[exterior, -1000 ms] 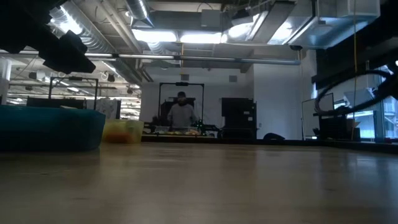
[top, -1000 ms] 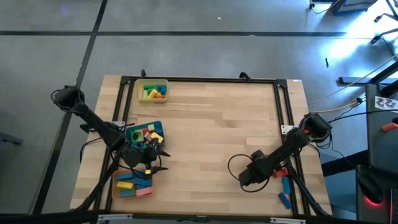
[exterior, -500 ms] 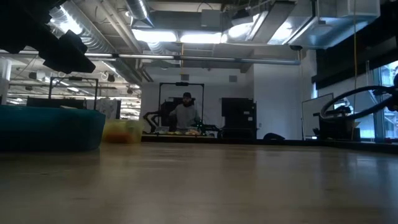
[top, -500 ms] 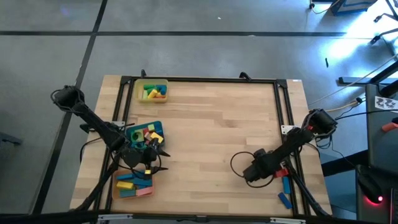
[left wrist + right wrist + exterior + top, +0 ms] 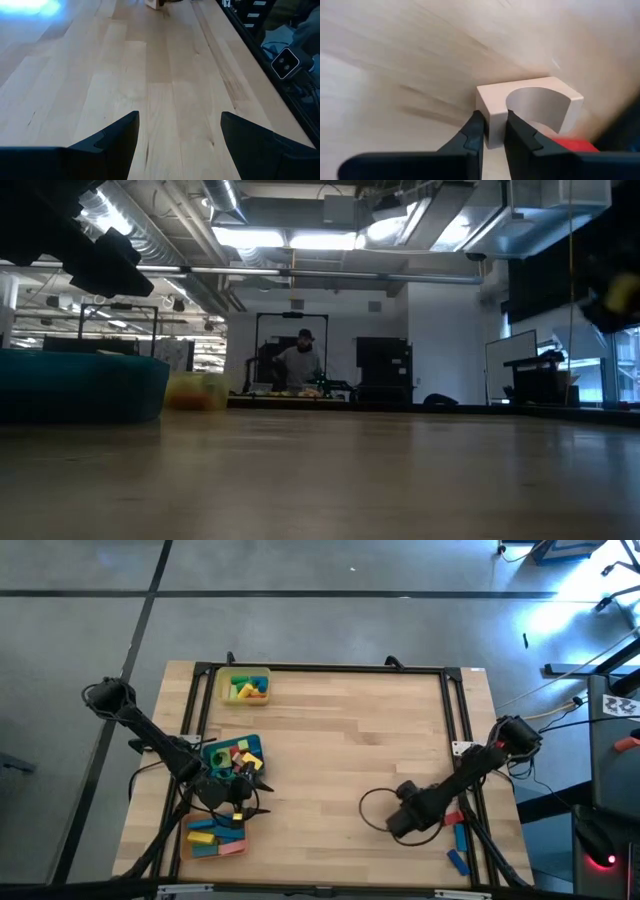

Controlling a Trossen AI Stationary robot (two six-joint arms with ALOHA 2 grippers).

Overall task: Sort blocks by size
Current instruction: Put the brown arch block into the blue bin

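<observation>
A pale wooden arch block (image 5: 530,107) with a half-round cutout sits between the fingers of my right gripper (image 5: 492,122), which is shut on it. That gripper (image 5: 398,825) stands near the table's right front and hides the block from above. A red block (image 5: 575,145) lies just behind the arch. More blocks, one red (image 5: 455,818) and two blue (image 5: 458,860), lie by the right edge. My left gripper (image 5: 180,135) is open over bare table, beside the blue tray (image 5: 232,755). My right gripper pinches one end leg of the arch block (image 5: 492,107) between its two fingers (image 5: 475,135). The fingers come steeply from above. The table behind the block is blurred, and I cannot tell whether the block is clear of it.
A yellow tray (image 5: 246,686) with blocks stands at the far left. The blue tray and an orange tray (image 5: 215,837) with blocks are at the near left. A black frame (image 5: 455,710) runs along the table's edges. A person (image 5: 300,365) stands in the room beyond.
My right gripper has gone a little toward the table's right edge and then back toward the left, ending about where it was; its cable loop has swung with it. My left arm has kept still.
</observation>
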